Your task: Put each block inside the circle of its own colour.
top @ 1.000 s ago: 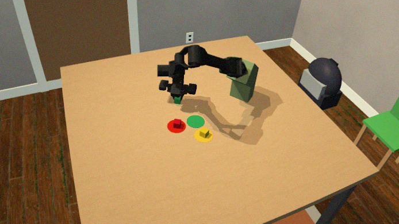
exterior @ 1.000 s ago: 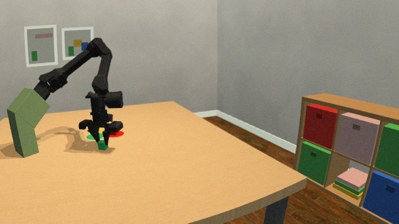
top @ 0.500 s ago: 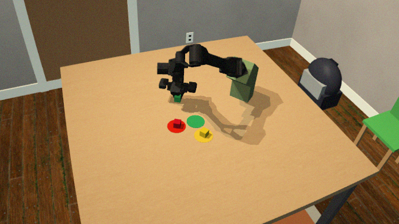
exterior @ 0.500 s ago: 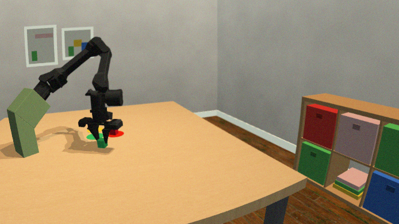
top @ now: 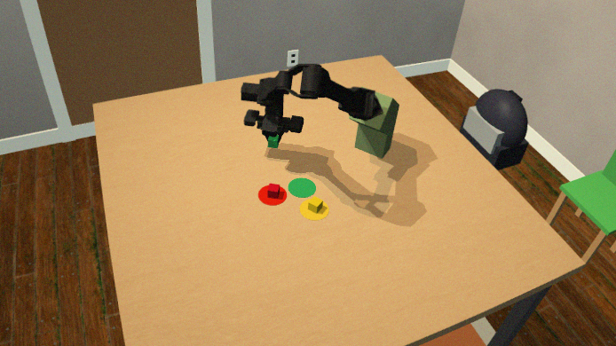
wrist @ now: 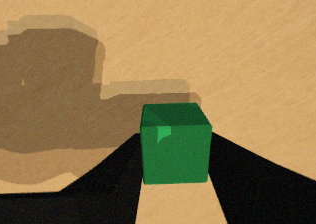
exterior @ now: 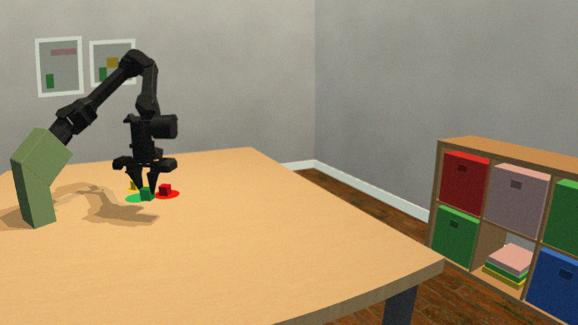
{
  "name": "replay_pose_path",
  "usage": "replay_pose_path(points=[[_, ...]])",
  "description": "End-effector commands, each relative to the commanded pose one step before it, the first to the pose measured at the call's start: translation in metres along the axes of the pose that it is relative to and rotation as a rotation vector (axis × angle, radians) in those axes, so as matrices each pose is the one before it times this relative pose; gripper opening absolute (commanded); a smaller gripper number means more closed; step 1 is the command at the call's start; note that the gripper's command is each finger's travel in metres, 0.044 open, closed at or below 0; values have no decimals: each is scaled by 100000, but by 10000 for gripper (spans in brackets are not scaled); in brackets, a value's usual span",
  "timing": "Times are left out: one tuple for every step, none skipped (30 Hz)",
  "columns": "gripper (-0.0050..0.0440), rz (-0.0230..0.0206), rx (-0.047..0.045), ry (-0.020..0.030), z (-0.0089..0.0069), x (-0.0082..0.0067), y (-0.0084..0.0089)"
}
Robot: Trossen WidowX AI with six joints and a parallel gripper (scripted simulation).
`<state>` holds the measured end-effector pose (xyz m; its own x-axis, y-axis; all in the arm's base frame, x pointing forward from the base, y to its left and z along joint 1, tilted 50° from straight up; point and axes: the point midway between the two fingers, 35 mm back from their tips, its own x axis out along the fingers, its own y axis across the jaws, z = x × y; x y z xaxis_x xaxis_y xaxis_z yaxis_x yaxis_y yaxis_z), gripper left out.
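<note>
blocks: three, one green [top: 272, 141], one red [top: 273, 190], one yellow [top: 315, 205]
circles: three, green [top: 301, 187] at 12 o'clock of the cluster, red [top: 265, 197] at 8 o'clock, yellow [top: 308, 213] at 5 o'clock
arms: one
grippers: one [top: 273, 137], closed on the green block
tables: one [top: 181, 242]
</note>
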<state>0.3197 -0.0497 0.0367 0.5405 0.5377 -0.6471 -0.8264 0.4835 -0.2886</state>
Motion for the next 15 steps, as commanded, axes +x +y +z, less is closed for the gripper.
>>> replay_pose_path(points=[[105, -1756, -1692, -155, 331, -1766, -613], [105, 7, -98, 25, -6, -298, 5], [105, 4, -106, 19, -2, -329, 9], [105, -1, -105, 11, 2, -333, 12], [105, -6, -103, 3, 6, -333, 15], [105, -12, -101, -5, 10, -332, 19], [105, -17, -99, -13, 14, -332, 22], [105, -23, -98, -21, 18, -331, 25], [105, -27, -102, -27, 22, -330, 27], [105, -8, -189, -11, 14, -324, 26], [105, -12, -171, -17, 16, -296, 26], [105, -15, -150, -20, 18, -261, 25], [105, 0, 0, 0, 0, 0, 0], [105, 0, 0, 0, 0, 0, 0], [105, -16, -130, -22, 18, -226, 23]])
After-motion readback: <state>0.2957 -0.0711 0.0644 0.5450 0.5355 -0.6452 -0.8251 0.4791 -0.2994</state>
